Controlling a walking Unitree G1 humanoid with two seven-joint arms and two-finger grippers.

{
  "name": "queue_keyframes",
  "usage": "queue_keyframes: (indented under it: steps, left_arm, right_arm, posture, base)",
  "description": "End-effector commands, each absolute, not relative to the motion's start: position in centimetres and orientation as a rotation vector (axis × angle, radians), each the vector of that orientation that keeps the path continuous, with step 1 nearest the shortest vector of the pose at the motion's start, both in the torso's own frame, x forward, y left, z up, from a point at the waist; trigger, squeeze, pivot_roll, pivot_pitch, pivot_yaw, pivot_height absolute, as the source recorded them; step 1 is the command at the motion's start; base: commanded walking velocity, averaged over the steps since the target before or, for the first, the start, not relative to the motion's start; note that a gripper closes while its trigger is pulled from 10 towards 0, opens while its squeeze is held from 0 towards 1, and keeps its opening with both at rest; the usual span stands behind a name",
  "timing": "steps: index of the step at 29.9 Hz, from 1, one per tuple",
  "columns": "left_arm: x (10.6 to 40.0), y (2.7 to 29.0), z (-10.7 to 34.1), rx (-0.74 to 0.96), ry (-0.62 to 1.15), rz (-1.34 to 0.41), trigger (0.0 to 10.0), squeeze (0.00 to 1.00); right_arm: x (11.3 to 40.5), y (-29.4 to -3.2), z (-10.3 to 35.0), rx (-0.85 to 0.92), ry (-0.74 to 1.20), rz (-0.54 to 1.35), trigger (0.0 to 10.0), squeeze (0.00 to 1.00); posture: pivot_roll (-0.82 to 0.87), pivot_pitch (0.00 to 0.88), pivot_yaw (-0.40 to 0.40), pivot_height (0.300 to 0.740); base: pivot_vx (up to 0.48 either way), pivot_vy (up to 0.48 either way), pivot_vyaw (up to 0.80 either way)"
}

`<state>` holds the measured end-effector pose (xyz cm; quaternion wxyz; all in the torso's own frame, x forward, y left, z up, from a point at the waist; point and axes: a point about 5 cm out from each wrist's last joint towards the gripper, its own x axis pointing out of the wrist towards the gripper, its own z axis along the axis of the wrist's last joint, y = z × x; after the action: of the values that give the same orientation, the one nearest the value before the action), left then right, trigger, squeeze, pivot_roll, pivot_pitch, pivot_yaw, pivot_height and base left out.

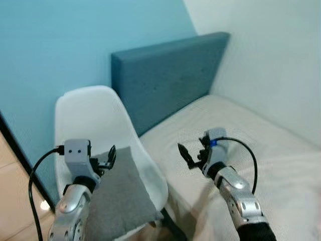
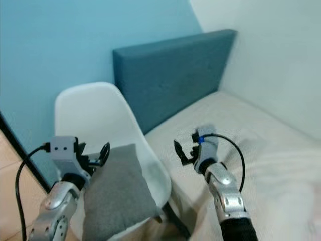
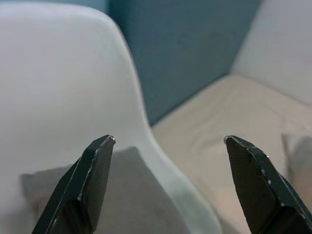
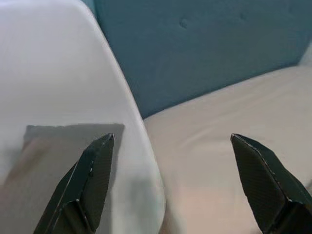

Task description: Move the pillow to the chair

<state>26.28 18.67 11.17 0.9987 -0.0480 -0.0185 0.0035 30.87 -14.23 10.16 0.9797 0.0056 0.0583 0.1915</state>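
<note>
— What do we have on our left side?

— Furthest left is the light blue wall (image 1: 75, 45), with a dark vertical strip (image 1: 20, 150) along its foot and a patch of pale wooden floor (image 1: 10, 201) beyond that. Our left gripper (image 1: 109, 156) is raised in front of us, just over the top edge of the pillow. In its wrist view the two black fingers (image 3: 90, 180) stand wide apart with nothing between them, so we call it open and empty.

— And the pillow itself?

— The grey pillow (image 1: 120, 201) is on the white chair (image 1: 95, 120). It sits on the seat and leans back against the shell, its upper corner just below our left fingertips. We cannot tell whether those fingertips touch the fabric or are just clear of it.

— What comes next, moving right?

— Behind the chair stands the dark blue headboard (image 1: 170, 75), and the chair's right rim is just beside the edge of the bed (image 1: 241, 130), which is covered in a beige sheet.

— Where is our other hand?

— Our right gripper (image 1: 189, 154) hangs above the near edge of the bed, to the right of the chair, apart from the pillow. Its fingers (image 4: 92, 180) are spread wide in the wrist view and hold nothing.

— And at the far right?

— A white wall (image 1: 271, 60) runs along the far side of the bed.
</note>
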Motion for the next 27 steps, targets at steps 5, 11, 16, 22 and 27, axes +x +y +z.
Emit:
queue_keyframes:
  steps: [5,11,16,22,27]
  left_arm:
    - [26.42,18.44,11.23,-0.113,-0.033,-0.003,10.0,0.00]
    - [26.44,18.37,11.23,-0.118,-0.032,-0.006,10.0,0.00]
    - [26.47,18.31,11.17,-0.124,-0.028,-0.009,10.0,0.00]
    - [26.47,18.27,11.14,-0.131,-0.027,-0.011,10.0,0.00]
    - [26.45,18.25,11.05,-0.145,-0.026,-0.012,10.0,0.00]
  right_arm:
    - [31.04,-14.63,10.21,-0.006,0.127,0.376,10.0,0.00]
    - [31.07,-14.72,10.20,-0.010,0.129,0.375,10.0,0.00]
    - [31.09,-14.78,10.20,-0.018,0.130,0.373,10.0,0.00]
    - [31.08,-14.80,10.15,-0.023,0.131,0.370,10.0,0.00]
    - [31.07,-14.90,10.01,-0.023,0.138,0.361,10.0,0.00]
  posture:
    - [-0.01,0.000,-0.089,0.740]
    - [-0.01,0.000,-0.093,0.740]
    - [-0.01,0.000,-0.096,0.740]
    - [-0.01,0.000,-0.098,0.740]
    - [-0.01,0.000,-0.098,0.740]
  base:
    - [0.000,0.000,-0.76]
    - [0.000,0.000,-0.76]
    - [0.000,0.000,-0.76]
    - [0.000,0.000,-0.76]
    - [0.000,0.000,-0.76]
